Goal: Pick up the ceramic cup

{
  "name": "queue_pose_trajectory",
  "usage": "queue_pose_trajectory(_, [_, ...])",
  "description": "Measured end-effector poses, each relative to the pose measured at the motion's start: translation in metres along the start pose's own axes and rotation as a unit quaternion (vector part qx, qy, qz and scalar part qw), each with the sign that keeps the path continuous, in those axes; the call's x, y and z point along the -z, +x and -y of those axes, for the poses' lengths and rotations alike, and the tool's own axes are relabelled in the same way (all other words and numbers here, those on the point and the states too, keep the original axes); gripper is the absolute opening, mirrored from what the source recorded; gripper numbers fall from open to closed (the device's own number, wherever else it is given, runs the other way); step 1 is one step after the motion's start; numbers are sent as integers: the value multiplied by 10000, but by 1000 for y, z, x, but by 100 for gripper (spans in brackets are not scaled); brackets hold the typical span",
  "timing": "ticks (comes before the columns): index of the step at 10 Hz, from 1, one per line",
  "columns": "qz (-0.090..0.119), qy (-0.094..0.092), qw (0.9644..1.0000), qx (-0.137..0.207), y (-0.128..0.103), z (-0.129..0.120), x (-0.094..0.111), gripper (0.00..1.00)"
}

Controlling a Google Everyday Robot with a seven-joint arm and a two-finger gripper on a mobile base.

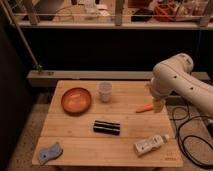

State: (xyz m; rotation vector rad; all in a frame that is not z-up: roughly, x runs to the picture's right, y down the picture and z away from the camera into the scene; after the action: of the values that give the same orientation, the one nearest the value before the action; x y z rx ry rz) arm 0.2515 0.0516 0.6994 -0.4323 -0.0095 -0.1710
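Claw point(159, 105) right of tapered ceramic cup point(105, 91)

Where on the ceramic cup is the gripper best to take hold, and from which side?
Probably grip the ceramic cup across its upper wall, coming from the side where the gripper hangs near the table's edge: the cup stands upright, and the bowl sits close on its other side.

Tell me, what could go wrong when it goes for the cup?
The gripper hangs by the right edge of the table, far from the cup. Reaching across, it might knock the orange piece next to it. The bowl sits close beside the cup and could get bumped. The cup may tip if nudged off-centre.
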Motion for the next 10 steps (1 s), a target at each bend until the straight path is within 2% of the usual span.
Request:
queue_pose_trajectory(5, [-1,249,9986,466,-13,20,1,80])
queue_pose_trajectory(8, [-37,401,9965,733,-17,31,4,80])
queue_pose_trajectory(10, [-46,521,9938,979,-24,41,5,80])
